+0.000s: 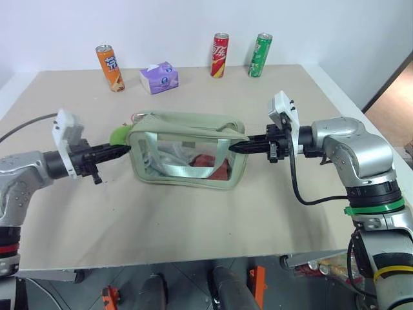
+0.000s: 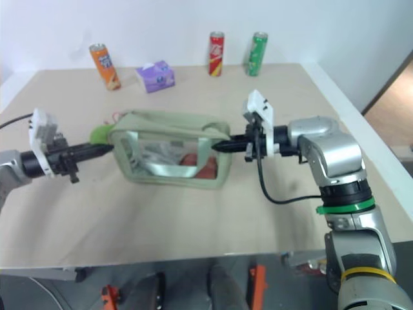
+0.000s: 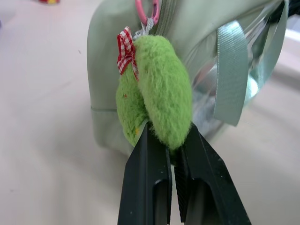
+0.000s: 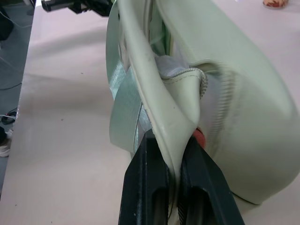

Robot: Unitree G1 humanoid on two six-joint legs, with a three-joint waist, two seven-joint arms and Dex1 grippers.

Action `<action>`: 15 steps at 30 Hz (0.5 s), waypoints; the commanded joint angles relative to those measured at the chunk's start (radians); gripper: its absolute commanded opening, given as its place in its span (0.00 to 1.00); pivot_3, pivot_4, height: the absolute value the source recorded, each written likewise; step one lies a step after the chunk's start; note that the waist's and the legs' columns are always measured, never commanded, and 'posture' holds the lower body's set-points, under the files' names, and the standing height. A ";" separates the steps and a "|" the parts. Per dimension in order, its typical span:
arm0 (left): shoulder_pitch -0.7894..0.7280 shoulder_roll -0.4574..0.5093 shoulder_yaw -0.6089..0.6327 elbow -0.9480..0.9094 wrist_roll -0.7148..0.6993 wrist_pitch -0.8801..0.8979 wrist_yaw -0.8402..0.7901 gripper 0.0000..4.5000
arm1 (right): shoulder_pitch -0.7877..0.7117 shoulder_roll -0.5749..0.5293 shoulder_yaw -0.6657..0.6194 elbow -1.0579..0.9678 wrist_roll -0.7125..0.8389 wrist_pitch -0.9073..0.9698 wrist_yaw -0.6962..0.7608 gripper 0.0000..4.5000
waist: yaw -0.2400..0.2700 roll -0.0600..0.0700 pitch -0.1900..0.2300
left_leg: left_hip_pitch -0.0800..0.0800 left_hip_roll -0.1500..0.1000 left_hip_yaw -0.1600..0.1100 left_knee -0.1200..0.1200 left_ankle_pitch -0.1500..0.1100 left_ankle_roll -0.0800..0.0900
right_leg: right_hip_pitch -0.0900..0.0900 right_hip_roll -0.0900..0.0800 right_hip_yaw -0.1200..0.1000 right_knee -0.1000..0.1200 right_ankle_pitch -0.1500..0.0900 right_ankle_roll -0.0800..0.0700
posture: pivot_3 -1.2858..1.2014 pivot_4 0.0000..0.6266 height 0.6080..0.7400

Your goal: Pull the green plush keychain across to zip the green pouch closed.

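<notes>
Left tool (image 1: 122,150): its two black fingers (image 3: 145,178) are brought together on the lower edge of the green plush keychain (image 3: 161,96), pinching the fuzz between them; the tool lies roughly level and points toward the left end of the pouch. The keychain hangs at that left end, just beside the fabric wall, carried on a pink ring (image 3: 146,11) at the top zipper line, with a small red-and-white checked bow (image 3: 125,49) at its upper side. Green pouch (image 1: 187,152): stands upright near the middle of the beige worktop (image 1: 193,226), clear window facing the camera, green straps crossing the window, red contents visible inside. Right tool (image 1: 237,147): fingers clamped on a fold of the pouch's right end, the pale fabric edge squeezed between them, the zipper track running just beside the grip. Along the far edge of the worktop, well apart from the pouch: an orange can (image 1: 110,67), a purple tissue pack (image 1: 159,77), a red can (image 1: 220,55), a green can (image 1: 261,55).
</notes>
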 commanded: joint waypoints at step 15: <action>-0.119 0.046 0.084 0.047 -0.075 0.079 -0.001 0.23 | -0.029 -0.003 -0.014 0.025 -0.007 -0.038 0.007 0.00 | 0.001 0.000 0.000 | -0.001 0.000 0.000 0.000 0.000 0.000 | 0.000 0.000 0.000 0.000 0.000 0.000 | 0.52 0.24 1.00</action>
